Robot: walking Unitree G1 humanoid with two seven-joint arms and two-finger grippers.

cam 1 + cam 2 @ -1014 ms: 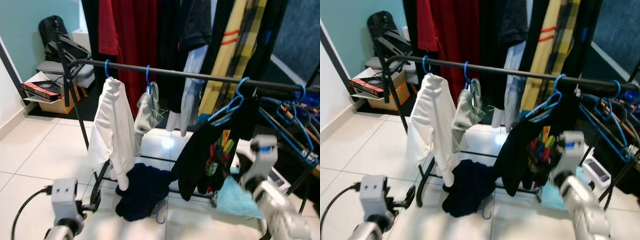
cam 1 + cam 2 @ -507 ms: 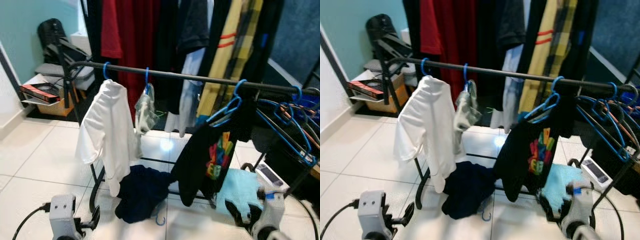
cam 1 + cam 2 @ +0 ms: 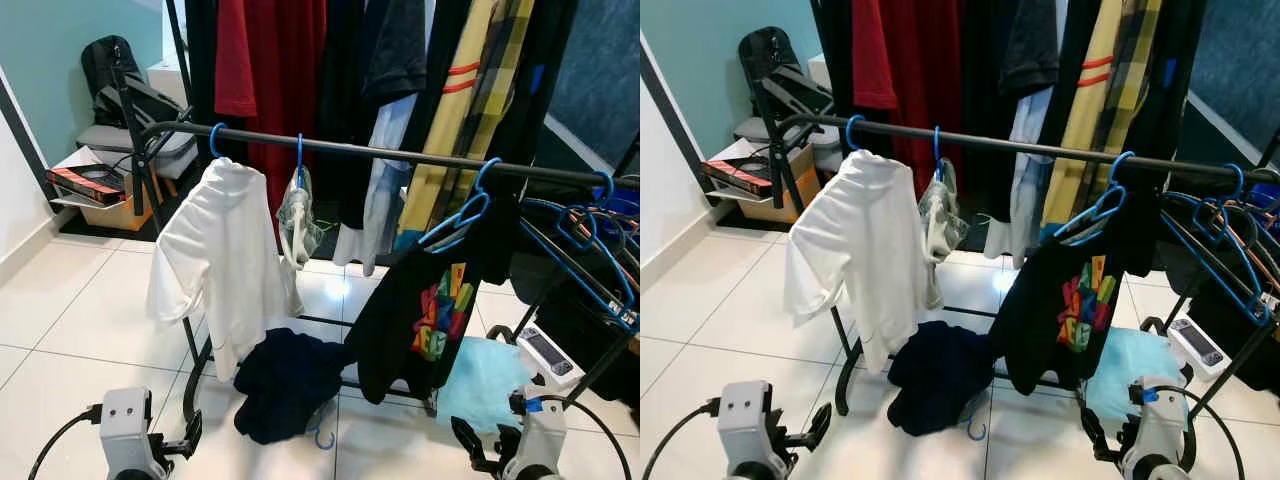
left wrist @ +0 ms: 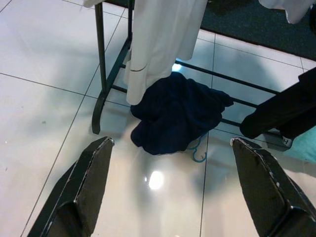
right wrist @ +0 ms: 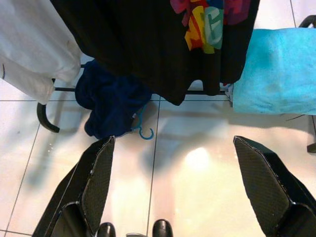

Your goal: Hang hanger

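Note:
A black T-shirt with a colourful print hangs on a blue hanger from the black rail, right of the middle. A white shirt and a small grey garment hang further left on blue hangers. Under the rail a navy garment lies on the tiles, and a blue hanger hook sticks out from beneath it. My left gripper is open, low over the floor before that heap. My right gripper is open too, low in front of the black T-shirt, holding nothing.
Several bare blue hangers hang at the rail's right end. A light blue cloth and a white device lie below them. The rack's foot stands on the tiles. A chair with a black backpack and an open box are at far left.
My right arm has dropped from beside the black T-shirt down to a lower place, still well above the floor. The white shirt has swung and settled. The left arm stays low.

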